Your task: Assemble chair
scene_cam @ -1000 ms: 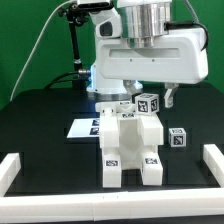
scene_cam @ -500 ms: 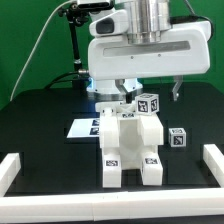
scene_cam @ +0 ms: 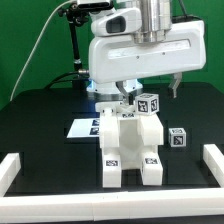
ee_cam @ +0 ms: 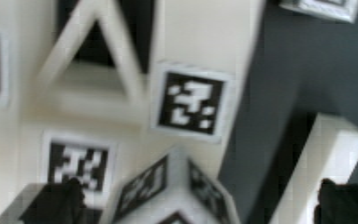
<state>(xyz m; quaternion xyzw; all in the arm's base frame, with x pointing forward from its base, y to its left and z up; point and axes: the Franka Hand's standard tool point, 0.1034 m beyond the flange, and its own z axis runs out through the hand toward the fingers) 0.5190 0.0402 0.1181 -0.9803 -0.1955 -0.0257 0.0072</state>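
The chair (scene_cam: 128, 146) is a chunky white structure of joined blocks with black-and-white tags, standing at the middle of the black table. A small tagged cube (scene_cam: 148, 102) rests on its top, toward the exterior view's right. My gripper (scene_cam: 148, 90) hangs open just above that cube, holding nothing. In the wrist view the same cube (ee_cam: 194, 190) shows between the dark fingertips (ee_cam: 60, 205), with a gap on each side, and the chair's white tagged surfaces (ee_cam: 194, 100) lie beneath. My gripper (ee_cam: 199, 214) is open there too.
A second small tagged cube (scene_cam: 177, 138) sits loose on the table at the exterior view's right of the chair. The marker board (scene_cam: 82, 127) lies flat behind the chair on the left. White border rails (scene_cam: 12, 168) frame the table's left, right (scene_cam: 212, 164) and front.
The jaws have spread wide and let go of the cube on top of the chair. The arm has risen a little; the cube stays in place.
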